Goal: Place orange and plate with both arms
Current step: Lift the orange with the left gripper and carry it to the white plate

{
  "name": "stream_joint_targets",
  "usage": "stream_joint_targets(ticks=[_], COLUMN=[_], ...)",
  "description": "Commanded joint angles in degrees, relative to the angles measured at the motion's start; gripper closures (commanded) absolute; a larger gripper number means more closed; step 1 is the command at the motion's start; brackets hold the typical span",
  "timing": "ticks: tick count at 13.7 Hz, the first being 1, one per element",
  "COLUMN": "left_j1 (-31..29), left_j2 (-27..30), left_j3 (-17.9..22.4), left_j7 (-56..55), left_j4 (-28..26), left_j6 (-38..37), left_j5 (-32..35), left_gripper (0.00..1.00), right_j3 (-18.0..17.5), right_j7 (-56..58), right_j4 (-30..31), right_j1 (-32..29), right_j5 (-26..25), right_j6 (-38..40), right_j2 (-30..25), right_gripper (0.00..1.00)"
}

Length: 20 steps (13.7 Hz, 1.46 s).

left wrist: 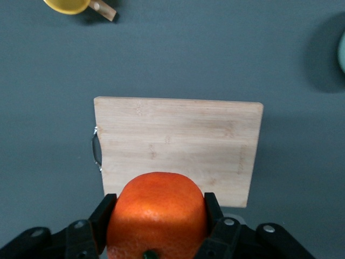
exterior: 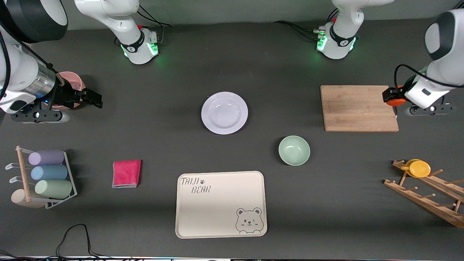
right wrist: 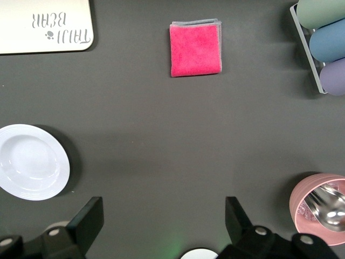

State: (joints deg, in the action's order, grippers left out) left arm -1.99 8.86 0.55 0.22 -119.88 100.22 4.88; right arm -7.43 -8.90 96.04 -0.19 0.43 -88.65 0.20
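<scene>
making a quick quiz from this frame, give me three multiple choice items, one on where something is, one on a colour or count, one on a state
1. Where does the plate lie?
A. on the bear-printed tray
B. on the bare table, farther from the front camera than the tray
C. on the cutting board

2. How many cylinders lie in the wire rack?
A. one
B. four
C. five

3. What is the state of the left end effector?
A. shut on the orange
B. open and empty
C. shut on the pink cloth

Key: 1 B, the plate sits alone on the dark table above the tray in the front view. 2 B, purple, blue, green and cream cylinders show. 3 A, its fingers press both sides of the orange over the cutting board; the right end effector is open and empty.
</scene>
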Motion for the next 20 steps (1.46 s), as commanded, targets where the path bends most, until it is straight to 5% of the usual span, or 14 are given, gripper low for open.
stream_joint_targets(ticks=[1, 4, 8, 13, 20], left_j1=[0.50, 0.59, 0.67, 5.67, 23.24], left_j2=[-2.70, -4.37, -6.91, -16.47, -34.85], left_j3=[-2.04, -5.11, -15.03, -29.01, -31.40], left_j7=[-1.26, -3.98, -20.56, -50.52, -74.19], left_j4=[11.04, 17.73, 21.08, 23.54, 27.68], left_j6=[-9.84, -14.52, -14.36, -2.08, 15.51], left_j5=[-0.22, -1.97, -8.02, -10.68, -1.82], left_gripper=[1.00, 1.00, 1.00, 1.00, 1.00], right_j3=[-0.57, -0.57, -0.57, -0.48, -0.48], right_j7=[-1.38, -1.38, -1.47, -1.38, -1.38], right_j4=[0.38, 0.38, 0.38, 0.38, 1.69], right_j1=[-0.60, -0.60, -0.69, -1.04, -1.04], right_j5=[0.36, 0.79, 0.89, 0.89, 0.97], right_j6=[0.41, 0.32, -0.03, -0.03, -0.82], right_j2=[-0.38, -0.12, 0.06, 0.41, 0.32], right_gripper=[0.00, 0.00, 0.00, 0.00, 0.00])
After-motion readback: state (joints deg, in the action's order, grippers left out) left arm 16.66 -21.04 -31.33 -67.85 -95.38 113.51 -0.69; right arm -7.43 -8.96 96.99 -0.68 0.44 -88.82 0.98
